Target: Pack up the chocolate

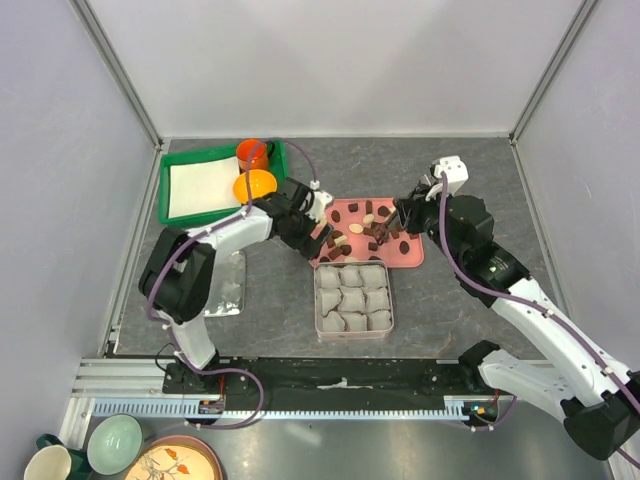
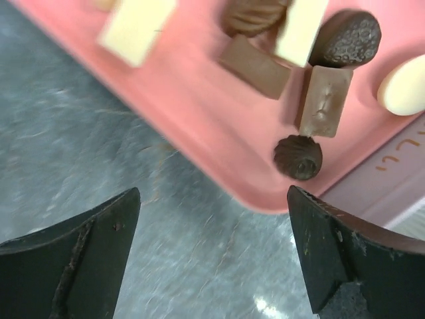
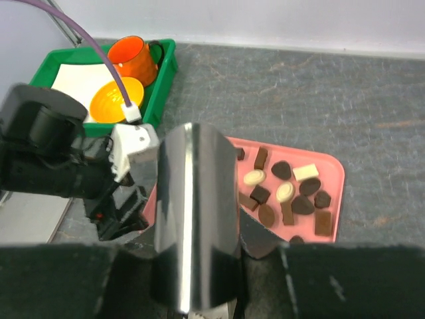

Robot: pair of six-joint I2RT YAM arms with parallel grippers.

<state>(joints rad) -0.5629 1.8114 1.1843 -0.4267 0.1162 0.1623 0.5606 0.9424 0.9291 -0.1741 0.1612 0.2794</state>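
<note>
Grey desk (image 1: 470,290), everything placed relative to the pink tray (image 1: 408,258):

- Green tray (image 3: 163,80): well off to the far left of it. Not in play.
- Square tin (image 1: 354,335): just beside the pink tray's near edge. Its paper cups look empty from above.
- Left end effector (image 2: 212,199): fingers spread wide with nothing between them. It hangs over bare desk just outside the pink tray's left edge, not over the pieces.
- Right end effector (image 3: 199,279): at the far right corner of the pink tray, clamped on a shiny curved metal piece (image 3: 196,199). Can't tell what that piece is.
- Chocolate (image 3: 285,193): all on the pink tray, mostly dark with a few cream. Pieces are bunched and several touch.

My read is that packing has barely started, and the next job is for the right, with the metal piece it holds.

Risks:
- The left fingers straddle the tray rim line. Coming straight down, one finger could land on the lip, tilt the tray and scatter pieces.
- The pieces touch each other, so a wide pinch may grab two or flick a neighbour away.
- A round dark piece (image 2: 298,157) sits close to the lip, and a nudge could send it over onto the desk.
- Both arms crowd the same tray, so a reach across it risks contact.
- The metal piece blocks much of the right wrist view, so aiming from that side would be poor.
</note>
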